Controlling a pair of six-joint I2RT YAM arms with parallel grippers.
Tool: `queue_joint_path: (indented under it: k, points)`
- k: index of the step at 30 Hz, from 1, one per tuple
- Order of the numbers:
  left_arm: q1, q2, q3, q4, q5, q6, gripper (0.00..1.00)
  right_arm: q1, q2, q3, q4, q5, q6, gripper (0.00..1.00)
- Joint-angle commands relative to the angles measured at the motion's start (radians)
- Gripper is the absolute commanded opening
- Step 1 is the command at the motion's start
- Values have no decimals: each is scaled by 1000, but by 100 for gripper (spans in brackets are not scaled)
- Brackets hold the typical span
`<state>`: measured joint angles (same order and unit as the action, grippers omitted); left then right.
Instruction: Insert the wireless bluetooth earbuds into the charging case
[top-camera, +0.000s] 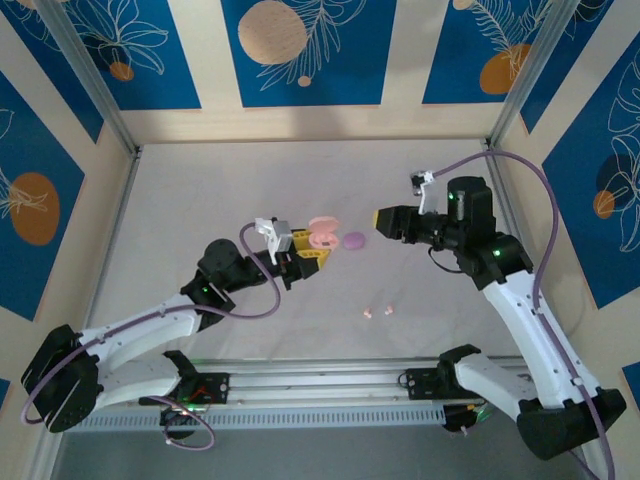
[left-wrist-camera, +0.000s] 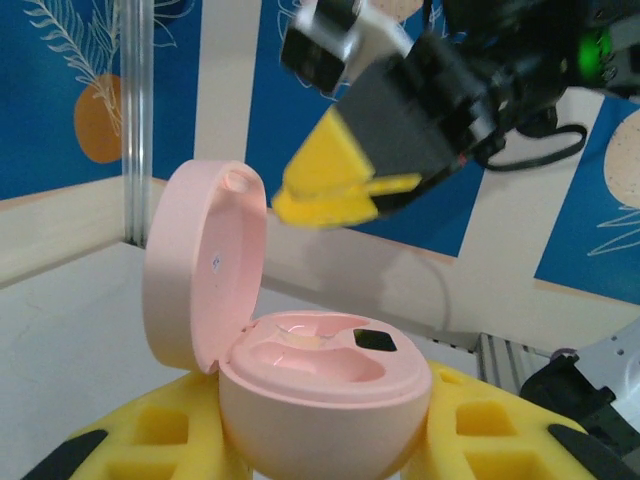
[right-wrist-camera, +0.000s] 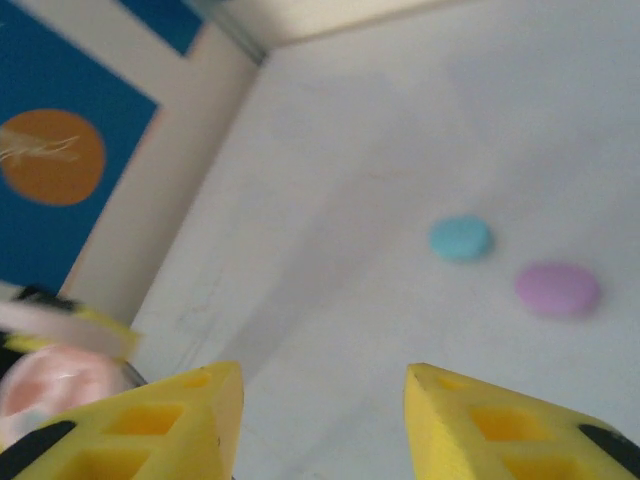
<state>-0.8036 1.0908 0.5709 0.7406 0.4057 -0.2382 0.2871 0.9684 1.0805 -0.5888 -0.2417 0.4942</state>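
Earbuds (top-camera: 369, 313) tiny, pink; open pink case (left-wrist-camera: 320, 395) clamped in left fingers (left-wrist-camera: 160, 432), right fingers (right-wrist-camera: 150, 432) apart.

Left wrist view: the bottom edge cuts off the underside of the pink charging case (left-wrist-camera: 320, 400) and the yellow fingers (left-wrist-camera: 150, 440) of the left gripper (left-wrist-camera: 322, 445) flanking it. Above the case, the right gripper (left-wrist-camera: 310, 195) is blurred. Top view: two pink earbuds (top-camera: 370, 313) lie near the case, toward the arm bases, too small to show any detail.
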Motion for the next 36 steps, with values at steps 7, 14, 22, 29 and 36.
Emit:
queue_joint_path:
  k: [7, 14, 22, 29, 36]
  points:
    - [-5, -46, -17, 86, -65, -5, 17, -73, 101, -140, -261, 48, 227, 38]
    - [-5, -49, -11, 82, -65, -5, 18, 4, 140, -311, -212, 58, 308, 35]
    - [-5, -45, -5, 77, -58, -6, 18, 116, 248, -341, -185, 106, 314, 33]
    - [-6, -67, -9, 53, -64, -1, 18, 222, 404, -255, -214, 218, 291, 32]
    - [-5, -75, -8, 39, -63, 7, 18, 300, 561, -168, -247, 284, 256, 37]
